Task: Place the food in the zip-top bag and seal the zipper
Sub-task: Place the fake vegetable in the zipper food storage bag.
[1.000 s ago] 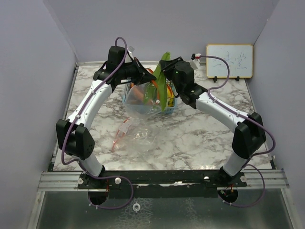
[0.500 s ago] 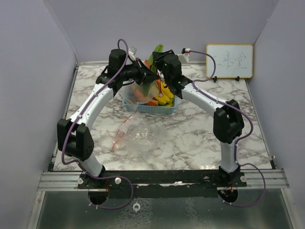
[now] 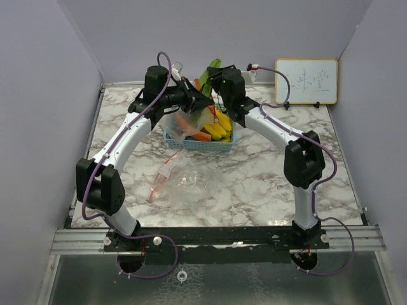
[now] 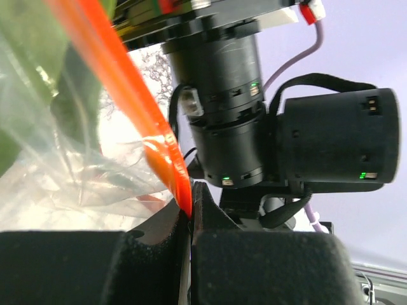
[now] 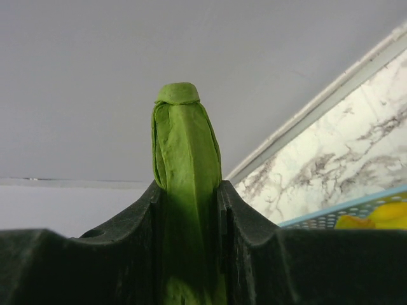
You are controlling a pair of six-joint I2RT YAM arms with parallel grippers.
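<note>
Two grippers are engaged above the back edge of the worktop [image 3: 254, 184], about mid-width. Item in hand: leaf [image 5: 186, 140], long and green, clamped between the fingers of the right gripper [image 5: 189, 190], whose jaws are part closed on its blade. Its long axis runs in line with the fingers, the free tip pointing up and toward the back wall. The lower end is hidden behind the gripper, so whether it has entered the bag cannot be told. Receiver: bag [image 4: 57, 140], clear, hanging over the basket [image 3: 210, 145]. The left gripper [image 4: 191, 215] is pinched fully closed on the bag's orange zipper strip [image 4: 127, 95] and holds that lip up. Governing relation: the bag's mouth lies just beside the right gripper, on its left and a little lower, so by judgement the leaf must go in lower end first, along its own length, while the left gripper keeps the lip raised. The right arm carries the leaf, and the left is nearer the mouth. Stock remaining in the basket: bananas [image 3: 220, 124] at the right side and an orange piece, likely the carrot [image 3: 201, 136], at the front. Other pieces are too small or too covered to list. Also present: loose clear plastic [image 3: 175, 176] lying toward the front left of the worktop, well apart from both grippers.
</note>
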